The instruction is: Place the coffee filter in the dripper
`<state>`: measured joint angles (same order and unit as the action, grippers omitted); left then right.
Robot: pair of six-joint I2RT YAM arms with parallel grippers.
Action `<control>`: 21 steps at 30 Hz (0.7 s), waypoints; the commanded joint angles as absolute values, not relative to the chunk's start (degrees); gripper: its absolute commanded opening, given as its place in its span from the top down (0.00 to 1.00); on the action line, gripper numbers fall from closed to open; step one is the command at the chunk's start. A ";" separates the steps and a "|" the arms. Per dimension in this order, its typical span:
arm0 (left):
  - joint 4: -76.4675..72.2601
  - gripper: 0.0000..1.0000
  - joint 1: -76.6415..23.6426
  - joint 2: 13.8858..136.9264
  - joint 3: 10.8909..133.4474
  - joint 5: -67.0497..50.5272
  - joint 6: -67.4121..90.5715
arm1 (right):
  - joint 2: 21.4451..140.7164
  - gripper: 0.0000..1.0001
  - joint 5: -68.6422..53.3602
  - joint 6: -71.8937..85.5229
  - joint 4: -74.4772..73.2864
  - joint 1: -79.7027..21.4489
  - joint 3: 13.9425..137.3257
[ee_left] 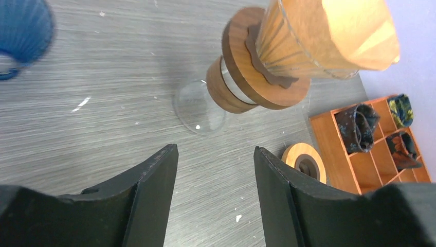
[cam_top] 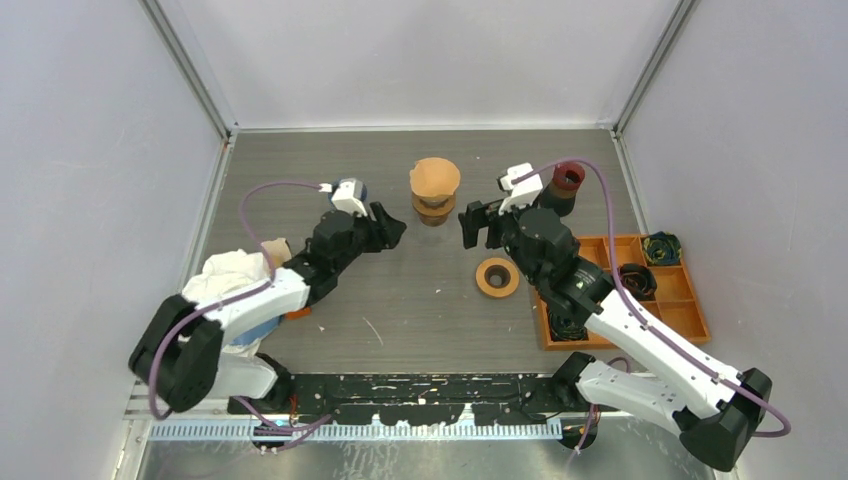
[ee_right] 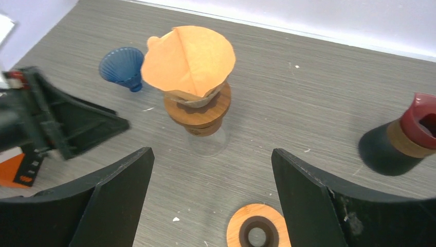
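Two grippers flank the work from the near side, and both stand released with nothing between their fingers: the left gripper (cam_top: 390, 228) sits at about 8 o'clock from the dripper (cam_top: 433, 207), the right gripper (cam_top: 478, 225) at about 4 o'clock, each near it but not touching. The coffee filter (cam_top: 435, 176), a tan paper cone with its mouth up, is seated in the dripper's ribbed glass funnel, its rim standing proud of the glass. Below the funnel come a dark wooden collar and a clear glass foot resting on the grey table (cam_top: 300, 160). A wooden ring (cam_top: 497, 277) lies flat at 5 o'clock from the dripper, just beside the right arm. A dark vessel with a red top (cam_top: 563, 187) stands at 3 o'clock. Farther out at 4 o'clock lies an orange compartment tray (ee_left: 324, 139) with dark bundled items in several cells. From the right wrist, a blue ribbed cone (ee_right: 122, 66) shows at 10 o'clock from the filter, close by it. An orange box with a black panel at that view's left edge bears small print, too blurred to read.
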<state>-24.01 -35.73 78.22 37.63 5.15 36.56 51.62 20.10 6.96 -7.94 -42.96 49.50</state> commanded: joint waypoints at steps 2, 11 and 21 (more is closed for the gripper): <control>-7.50 0.41 -32.08 65.91 39.69 8.60 36.11 | 54.31 0.09 25.60 6.44 -10.81 -41.14 55.57; 21.69 0.32 -25.93 55.25 53.62 7.01 30.22 | 59.91 0.09 27.14 6.41 -14.34 -32.96 61.32; 42.60 0.13 -24.70 51.34 70.82 13.21 18.97 | 69.60 0.09 23.92 6.81 -19.00 -18.42 70.03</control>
<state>32.49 -24.99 53.58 64.60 9.26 25.80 67.11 25.06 6.20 -18.00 -24.03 65.12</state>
